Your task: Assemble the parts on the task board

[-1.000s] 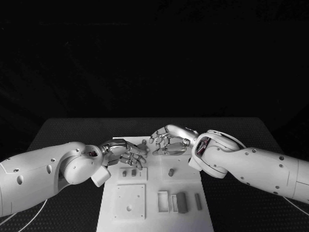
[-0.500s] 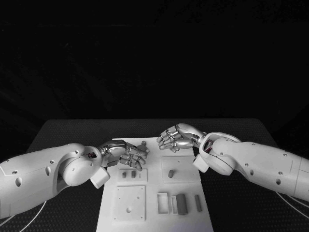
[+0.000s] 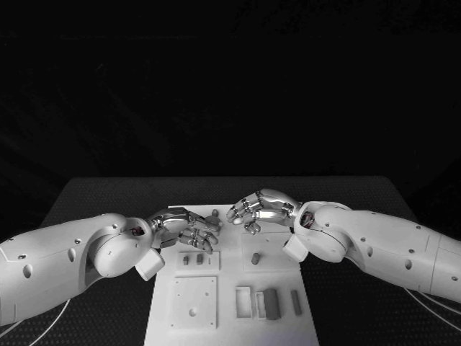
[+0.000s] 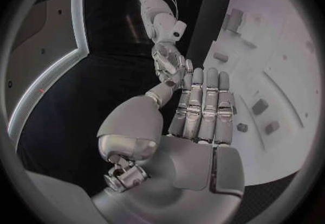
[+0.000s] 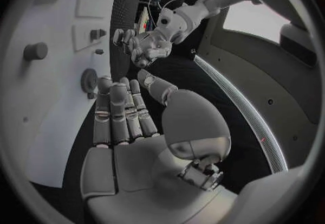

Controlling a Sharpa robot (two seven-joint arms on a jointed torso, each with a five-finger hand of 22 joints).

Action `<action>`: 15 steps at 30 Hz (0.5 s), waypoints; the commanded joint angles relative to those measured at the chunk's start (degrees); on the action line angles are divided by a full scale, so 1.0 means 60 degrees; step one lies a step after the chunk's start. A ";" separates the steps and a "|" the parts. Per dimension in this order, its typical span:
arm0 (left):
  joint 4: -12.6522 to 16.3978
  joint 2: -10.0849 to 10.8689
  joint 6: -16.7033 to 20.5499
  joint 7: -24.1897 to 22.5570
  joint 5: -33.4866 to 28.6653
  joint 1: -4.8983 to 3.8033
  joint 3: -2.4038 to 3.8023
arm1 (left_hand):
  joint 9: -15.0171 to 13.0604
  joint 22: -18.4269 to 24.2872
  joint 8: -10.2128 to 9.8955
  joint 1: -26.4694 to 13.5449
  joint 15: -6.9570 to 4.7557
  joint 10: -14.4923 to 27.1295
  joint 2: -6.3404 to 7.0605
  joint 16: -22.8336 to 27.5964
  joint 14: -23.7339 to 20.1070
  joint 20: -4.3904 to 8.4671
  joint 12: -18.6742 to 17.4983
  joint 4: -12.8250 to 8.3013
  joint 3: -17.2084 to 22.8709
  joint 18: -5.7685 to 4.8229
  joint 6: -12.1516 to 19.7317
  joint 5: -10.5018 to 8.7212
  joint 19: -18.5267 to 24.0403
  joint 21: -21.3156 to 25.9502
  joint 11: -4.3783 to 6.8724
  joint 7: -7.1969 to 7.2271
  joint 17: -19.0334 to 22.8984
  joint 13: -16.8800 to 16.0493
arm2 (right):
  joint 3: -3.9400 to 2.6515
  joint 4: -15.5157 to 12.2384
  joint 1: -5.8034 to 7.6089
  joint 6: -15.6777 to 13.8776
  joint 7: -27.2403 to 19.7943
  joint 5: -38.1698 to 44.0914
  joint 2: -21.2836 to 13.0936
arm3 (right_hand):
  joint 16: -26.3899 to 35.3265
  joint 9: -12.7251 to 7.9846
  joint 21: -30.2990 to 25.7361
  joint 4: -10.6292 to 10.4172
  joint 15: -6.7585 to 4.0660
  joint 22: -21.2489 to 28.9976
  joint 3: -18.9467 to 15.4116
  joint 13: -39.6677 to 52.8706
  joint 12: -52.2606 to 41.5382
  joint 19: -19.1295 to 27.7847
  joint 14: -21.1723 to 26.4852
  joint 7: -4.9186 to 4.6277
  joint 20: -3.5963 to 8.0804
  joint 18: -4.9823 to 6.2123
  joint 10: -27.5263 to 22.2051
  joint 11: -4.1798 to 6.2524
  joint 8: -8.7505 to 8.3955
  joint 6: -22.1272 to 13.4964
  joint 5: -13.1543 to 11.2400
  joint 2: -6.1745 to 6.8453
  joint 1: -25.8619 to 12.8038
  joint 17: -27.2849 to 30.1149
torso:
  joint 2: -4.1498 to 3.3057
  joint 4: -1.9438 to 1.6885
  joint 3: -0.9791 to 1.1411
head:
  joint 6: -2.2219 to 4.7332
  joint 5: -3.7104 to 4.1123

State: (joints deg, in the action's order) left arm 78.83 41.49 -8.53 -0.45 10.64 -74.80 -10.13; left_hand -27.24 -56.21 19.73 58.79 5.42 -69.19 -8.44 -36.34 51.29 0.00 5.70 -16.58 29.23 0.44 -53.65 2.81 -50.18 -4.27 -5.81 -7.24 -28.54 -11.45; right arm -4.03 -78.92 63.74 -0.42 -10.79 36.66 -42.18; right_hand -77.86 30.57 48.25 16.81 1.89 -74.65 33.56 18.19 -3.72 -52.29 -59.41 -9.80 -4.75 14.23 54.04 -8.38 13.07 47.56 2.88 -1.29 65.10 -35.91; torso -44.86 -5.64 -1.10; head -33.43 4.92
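Note:
The white task board [image 3: 226,326] lies lengthwise in the middle of the table. My left hand [image 3: 189,229] hovers over its far left part, fingers pointing down at two small grey parts [image 3: 192,259]. My right hand [image 3: 258,210] hangs over the far right part, above an upright peg [image 3: 256,257]. In the left wrist view my left hand [image 4: 196,110] has straight fingers and holds nothing, beside the board [image 4: 291,66]. The right wrist view shows my right hand [image 5: 125,115] stretched out and empty, next to the board [image 5: 47,99] and a round knob [image 5: 35,51].
A square plate [image 3: 194,301] sits on the board's near left. Several grey bars [image 3: 267,301] lie side by side at its near right. Dark table [image 3: 96,198] surrounds the board on all sides.
My right hand has turned over the far right of the board and now points its knuckles up and fingers down. My left hand has barely moved.

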 commanded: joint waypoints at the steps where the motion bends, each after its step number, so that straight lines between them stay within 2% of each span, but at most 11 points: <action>1: 0.0056 -0.0035 -0.0116 -0.0186 0.0024 -0.0010 0.0005 | -0.0011 -0.0014 0.0058 0.0024 0.0011 -0.0070 -0.0073 0.0050 0.0074 0.0024 0.0065 -0.0013 0.0049 -0.0013 -0.0049 0.0001 -0.0055 -0.0046 -0.0024 -0.0007 -0.0013 -0.0009 | 0.0008 -0.0066 -0.0034 0.0490 -0.0241 -0.0153 0.0034 | 0.0042 -0.0020 -0.0055 0.0011 0.0023 -0.0002 0.0040 -0.0074 0.0014 0.0046 -0.0047 0.0009 -0.0014 0.0129 -0.0066 -0.0017 -0.0054 -0.0075 -0.0015 -0.0038 0.0006 0.0014 | -0.0001 0.0009 -0.0008 | -0.0019 -0.0010; 15: 0.0119 -0.0069 -0.0153 -0.0174 0.0024 -0.0010 0.0004 | -0.0019 -0.0022 0.0061 0.0028 0.0009 -0.0079 -0.0069 0.0050 0.0080 0.0027 0.0067 -0.0015 0.0059 -0.0014 -0.0049 0.0000 -0.0058 -0.0048 -0.0023 -0.0014 -0.0022 -0.0014 | 0.0010 -0.0201 -0.0049 0.0393 -0.0354 -0.0034 0.0101 | -0.0053 -0.0058 -0.0025 0.0010 0.0015 -0.0046 -0.0081 -0.0401 -0.0023 -0.0033 -0.0099 0.0037 0.0014 0.0129 0.0175 -0.0010 -0.0054 -0.0165 -0.0016 0.0263 0.0065 0.0027 | 0.0000 0.0001 -0.0003 | -0.0040 -0.0035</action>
State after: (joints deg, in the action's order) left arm 79.33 41.25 -8.58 -0.61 10.68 -74.80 -10.13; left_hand -27.25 -56.25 19.92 58.79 5.42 -69.35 -8.43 -36.34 51.29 0.00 5.76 -16.58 29.23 0.44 -53.63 2.81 -50.18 -4.27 -5.97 -7.26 -28.59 -11.44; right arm -3.96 -80.01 63.50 0.84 -11.84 36.43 -41.67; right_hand -77.81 30.26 48.27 16.96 2.04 -74.86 33.41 15.88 -3.72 -52.21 -59.87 -9.56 -4.84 14.27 54.80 -8.48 13.07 46.83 2.88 -0.13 65.47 -35.82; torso -44.87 -5.60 -1.13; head -33.64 4.86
